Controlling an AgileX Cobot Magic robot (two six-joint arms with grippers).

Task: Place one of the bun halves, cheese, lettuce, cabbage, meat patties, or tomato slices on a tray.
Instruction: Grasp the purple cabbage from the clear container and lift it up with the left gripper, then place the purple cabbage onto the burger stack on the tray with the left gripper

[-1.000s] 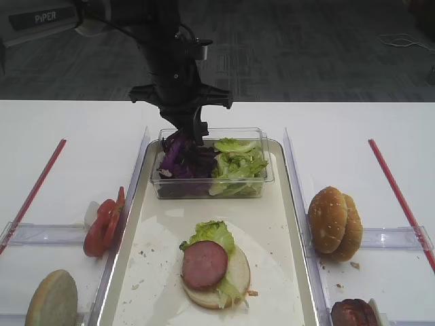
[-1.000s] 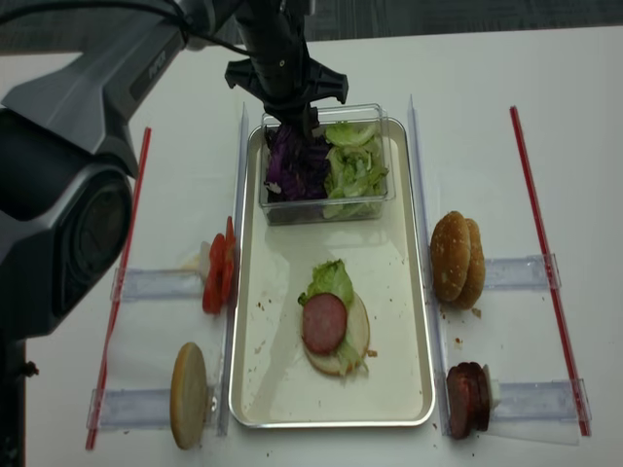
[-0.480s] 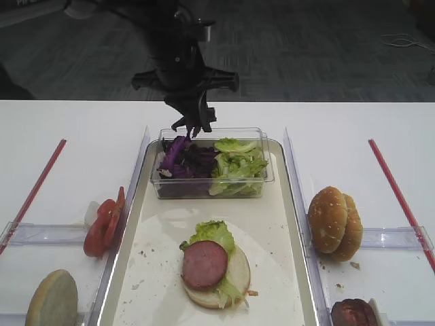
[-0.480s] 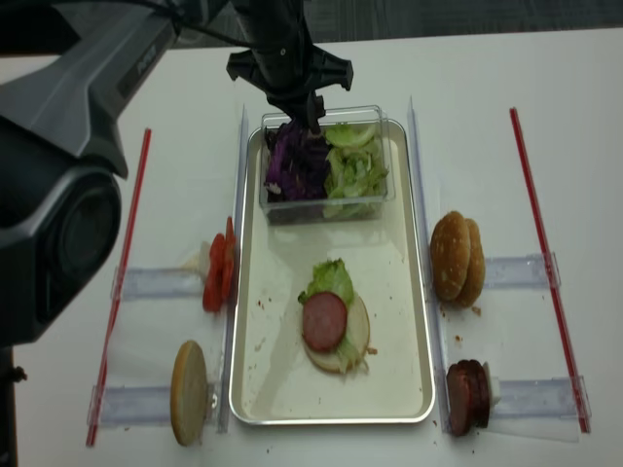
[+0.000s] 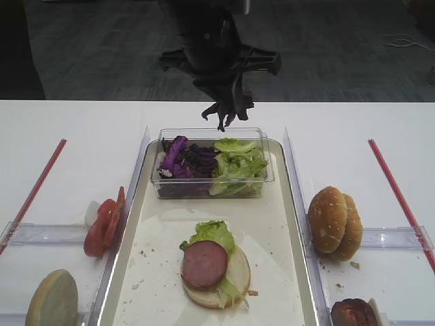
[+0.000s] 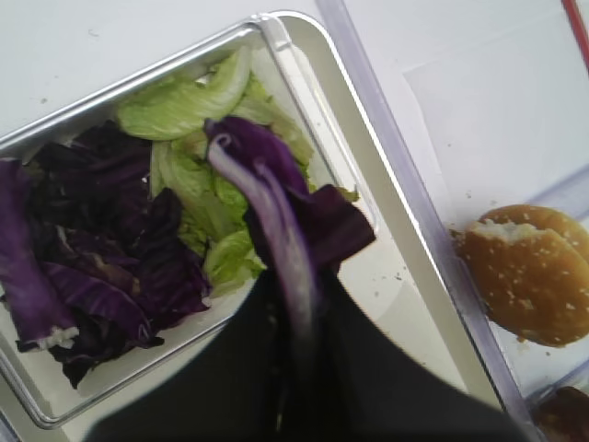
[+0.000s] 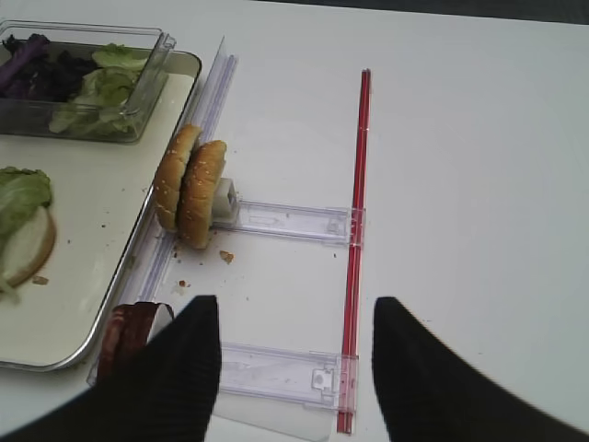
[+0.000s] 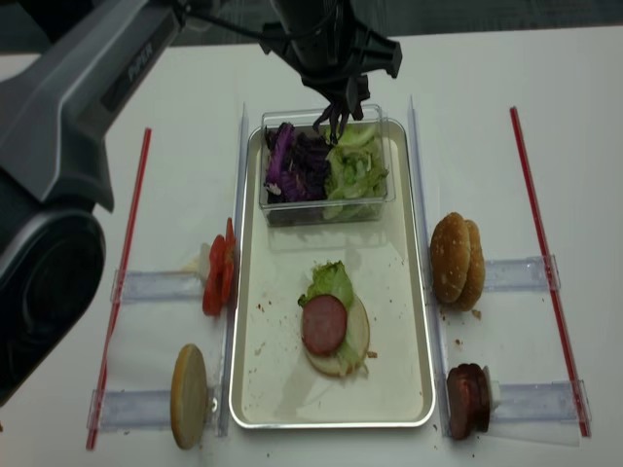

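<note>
Lifted from the tub point(image 5: 211, 163), left pincer point(image 5: 228, 112) now grips cabbage point(image 5: 224, 117).

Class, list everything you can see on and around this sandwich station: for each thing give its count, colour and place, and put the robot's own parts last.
tray: one, silvery rim, centre.
clear tub: one, at the tray's far end.
cabbage: purple, tub's left side; one piece in the left gripper.
lettuce: light green, tub's right side.
open sandwich: bun half, lettuce, one patty, on the tray.
tomato slices: red, left of the tray.
bun halves: two, right of the tray; one front left.
meat patties: front right.
red strips: two, outer sides.
left gripper: shut on cabbage, above the tub.
right gripper: open.
</note>
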